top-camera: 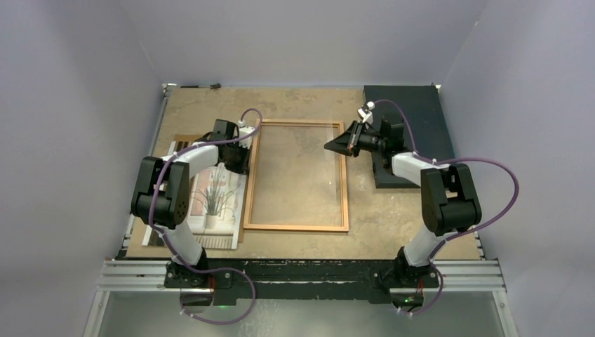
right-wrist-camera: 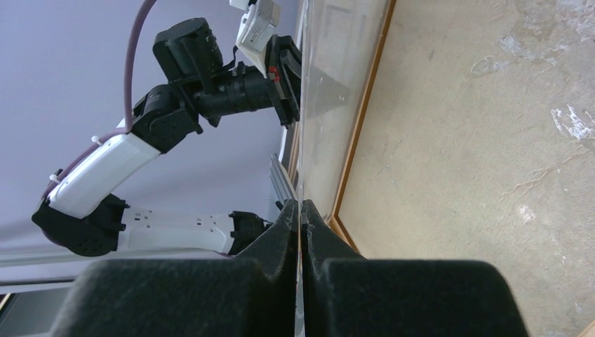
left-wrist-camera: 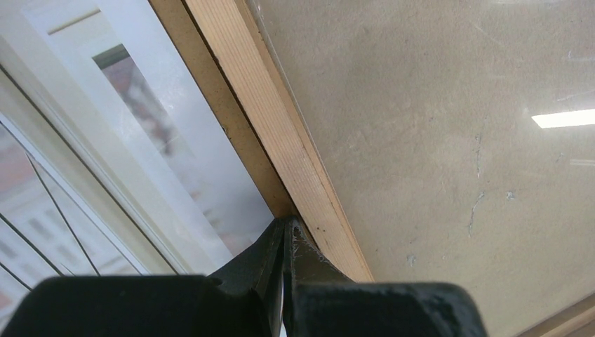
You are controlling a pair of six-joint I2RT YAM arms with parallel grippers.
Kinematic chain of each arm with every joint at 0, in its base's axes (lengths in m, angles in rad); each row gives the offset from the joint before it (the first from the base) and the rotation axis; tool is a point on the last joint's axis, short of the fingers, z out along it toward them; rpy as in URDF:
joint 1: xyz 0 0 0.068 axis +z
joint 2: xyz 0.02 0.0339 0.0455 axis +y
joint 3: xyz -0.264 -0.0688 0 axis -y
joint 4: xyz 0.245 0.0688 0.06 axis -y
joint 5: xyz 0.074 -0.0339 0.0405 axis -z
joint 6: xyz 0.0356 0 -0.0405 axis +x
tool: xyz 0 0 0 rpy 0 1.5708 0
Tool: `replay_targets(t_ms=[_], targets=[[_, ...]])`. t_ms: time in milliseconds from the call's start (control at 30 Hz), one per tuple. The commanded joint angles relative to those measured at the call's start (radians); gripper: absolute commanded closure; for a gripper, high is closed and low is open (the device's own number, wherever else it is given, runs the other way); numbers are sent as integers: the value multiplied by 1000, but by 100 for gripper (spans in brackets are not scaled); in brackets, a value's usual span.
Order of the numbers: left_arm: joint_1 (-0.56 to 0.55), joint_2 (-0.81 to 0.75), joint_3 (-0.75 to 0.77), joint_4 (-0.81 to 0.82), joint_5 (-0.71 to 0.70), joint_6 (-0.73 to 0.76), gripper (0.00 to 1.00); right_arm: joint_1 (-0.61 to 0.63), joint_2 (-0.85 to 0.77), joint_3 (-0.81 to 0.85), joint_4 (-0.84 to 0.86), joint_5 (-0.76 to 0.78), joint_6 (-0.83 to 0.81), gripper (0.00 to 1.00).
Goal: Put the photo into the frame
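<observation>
The frame (top-camera: pixel 296 227), with thin orange-brown wooden edges, lies flat in the middle of the table. Its clear glass pane (top-camera: pixel 298 168) is tilted up, its right edge raised well above the opening. My right gripper (top-camera: pixel 328 146) reaches over the frame's right edge. In the right wrist view that gripper (right-wrist-camera: pixel 301 203) is shut on the thin edge of the glass pane (right-wrist-camera: pixel 337 56). The photo (top-camera: pixel 217 203), a pale print of a potted plant, lies left of the frame, partly under my left arm. My left gripper (top-camera: pixel 243 160) is shut, and its tips (left-wrist-camera: pixel 286 221) touch the frame's left wooden edge (left-wrist-camera: pixel 281 140) beside the photo (left-wrist-camera: pixel 140 140). I cannot tell whether they pinch anything.
A dark rectangular slab (top-camera: pixel 407 119) lies at the back right, under the right arm. A strip of brown board (left-wrist-camera: pixel 231 126) shows between the photo and the frame's wood. Walls close in on the left, back and right of the table (top-camera: pixel 295 105).
</observation>
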Motion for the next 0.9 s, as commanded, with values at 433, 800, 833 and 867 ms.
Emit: replay_targets(t_ms=[433,800,833,867], targets=[[-9,8,-27,-4,15,6,100,23,-18,-50,234,-11,162,100],[-9,8,-41,8,18,7,100,106,-34,-3,132,68,127,100],[-9,8,-44,10,17,7,100,106,-34,-4,124,71,121,100],[-9,7,-46,10,17,9,100,107,-34,-6,112,74,113,100]])
